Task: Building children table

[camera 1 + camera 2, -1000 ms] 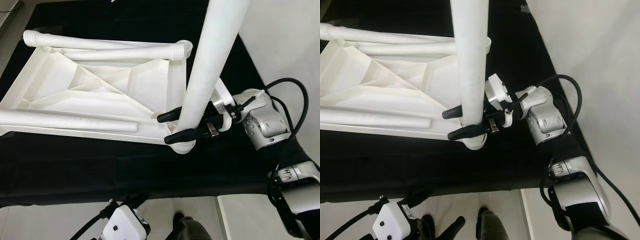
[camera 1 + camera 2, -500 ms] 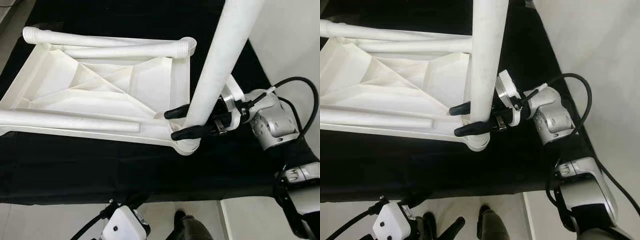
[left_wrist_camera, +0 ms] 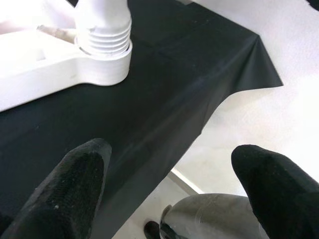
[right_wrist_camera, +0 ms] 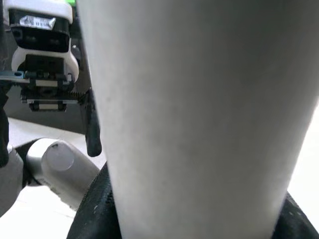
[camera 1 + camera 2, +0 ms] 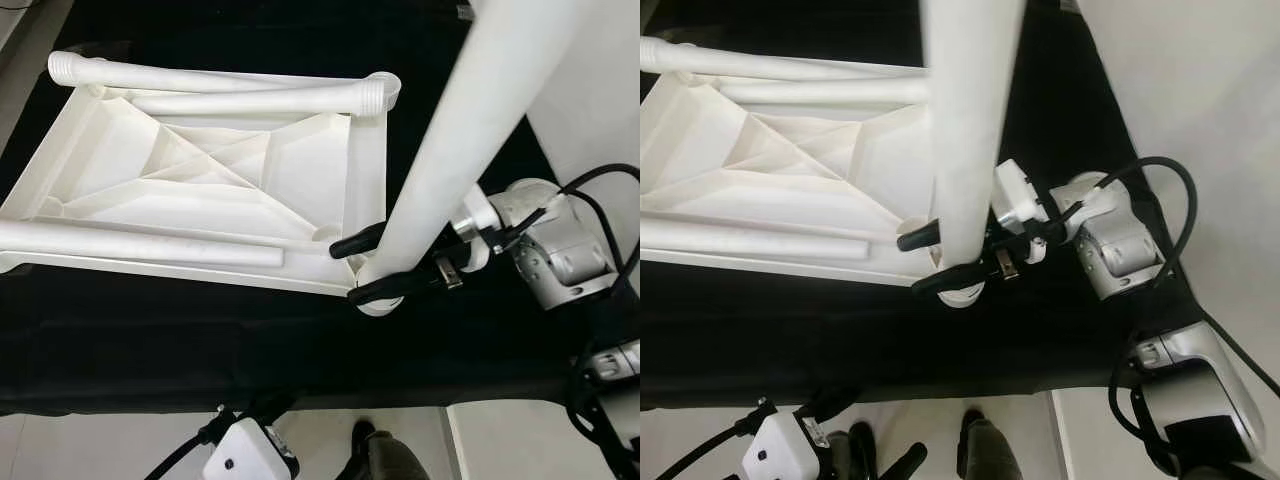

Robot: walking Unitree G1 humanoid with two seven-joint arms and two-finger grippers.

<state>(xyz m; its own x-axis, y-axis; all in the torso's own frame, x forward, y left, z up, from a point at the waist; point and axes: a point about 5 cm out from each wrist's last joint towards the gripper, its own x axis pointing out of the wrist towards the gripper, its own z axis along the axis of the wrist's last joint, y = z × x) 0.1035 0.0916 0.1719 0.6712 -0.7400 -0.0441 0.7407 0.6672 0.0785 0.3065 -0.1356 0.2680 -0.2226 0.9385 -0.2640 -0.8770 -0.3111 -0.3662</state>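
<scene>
Nearest the camera, the left pincer (image 3: 164,184) is seen hanging idle off the near edge of the black-draped surface (image 5: 200,340), fingers spread wide apart with nothing between them; just past that edge, the right pincer (image 5: 372,268) is clamped on the long white plastic table leg (image 5: 455,160) right above its lower end; the leg is held nearly upright, long axis tipped a bit toward the robot's right, foot sitting on the round corner socket (image 5: 376,303) of the upside-down white plastic tabletop (image 5: 220,190); so the next push is probably straight down along that axis, once it's squared up; farther back, two more white legs (image 5: 220,85) are lying across the tabletop's far edge.
</scene>
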